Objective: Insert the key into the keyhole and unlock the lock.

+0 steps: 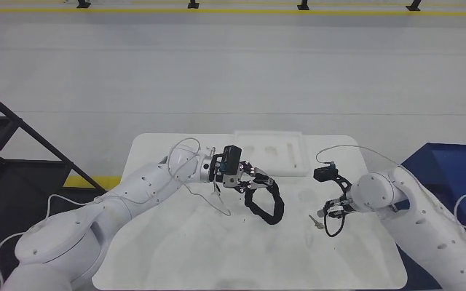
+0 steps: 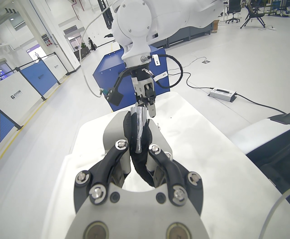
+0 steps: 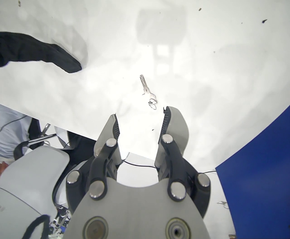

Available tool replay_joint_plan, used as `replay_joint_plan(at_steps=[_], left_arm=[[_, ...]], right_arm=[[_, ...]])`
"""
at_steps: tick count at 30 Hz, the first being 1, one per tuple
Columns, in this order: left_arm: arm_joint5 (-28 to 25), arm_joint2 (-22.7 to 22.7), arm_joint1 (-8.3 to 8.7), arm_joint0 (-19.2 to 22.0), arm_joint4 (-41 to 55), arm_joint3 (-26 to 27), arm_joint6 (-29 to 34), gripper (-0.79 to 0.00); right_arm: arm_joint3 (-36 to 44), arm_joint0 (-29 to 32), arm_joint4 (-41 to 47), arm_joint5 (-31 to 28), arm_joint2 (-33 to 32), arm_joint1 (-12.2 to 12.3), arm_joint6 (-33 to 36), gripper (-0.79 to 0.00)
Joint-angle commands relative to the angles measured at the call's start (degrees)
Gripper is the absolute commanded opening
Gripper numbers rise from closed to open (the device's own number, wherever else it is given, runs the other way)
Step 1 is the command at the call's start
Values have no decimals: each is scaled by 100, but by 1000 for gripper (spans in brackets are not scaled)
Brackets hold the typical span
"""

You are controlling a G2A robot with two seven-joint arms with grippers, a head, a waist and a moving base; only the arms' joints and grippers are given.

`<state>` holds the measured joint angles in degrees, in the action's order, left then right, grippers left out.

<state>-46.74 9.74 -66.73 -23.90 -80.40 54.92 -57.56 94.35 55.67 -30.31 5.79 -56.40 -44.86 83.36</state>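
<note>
left end effector (image 2: 135, 123) clamped on black cable lock with chrome cylinder (image 2: 139, 158), right end effector (image 3: 141, 114) partly open, above small silver key (image 3: 146, 87) on white counter (image 3: 204, 68)

White table (image 1: 182, 247), rounded corners, glossy top. Key (image 3: 146, 88) flat on top toward right side, well in from edges, small ring (image 3: 153, 103) at its head. White tray (image 1: 271, 151) with shallow recesses at far edge, about mid-width. Few dark specks (image 3: 264, 21) scattered on top.
</note>
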Motion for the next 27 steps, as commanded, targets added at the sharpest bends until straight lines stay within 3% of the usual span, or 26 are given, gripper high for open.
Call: replay_joint_plan(at_steps=[1,6,16,27], left_arm=[[6,0,73,-6,49,59,-6,-785],[-18,0,266,8,183,232,18,-785],[0,0,619,2,351,521,0,-785],[10,0,855,-7,452,755,-9,-785]], right_arm=[[-120,-14,-132,-256,114,-17,-35,-400],[-195,-17,-343,-693,356,-65,-125,-409],[-259,-74,-752,-1033,744,-153,80,-406],[-589,-467,-1302,-898,1409,-432,245,-419]])
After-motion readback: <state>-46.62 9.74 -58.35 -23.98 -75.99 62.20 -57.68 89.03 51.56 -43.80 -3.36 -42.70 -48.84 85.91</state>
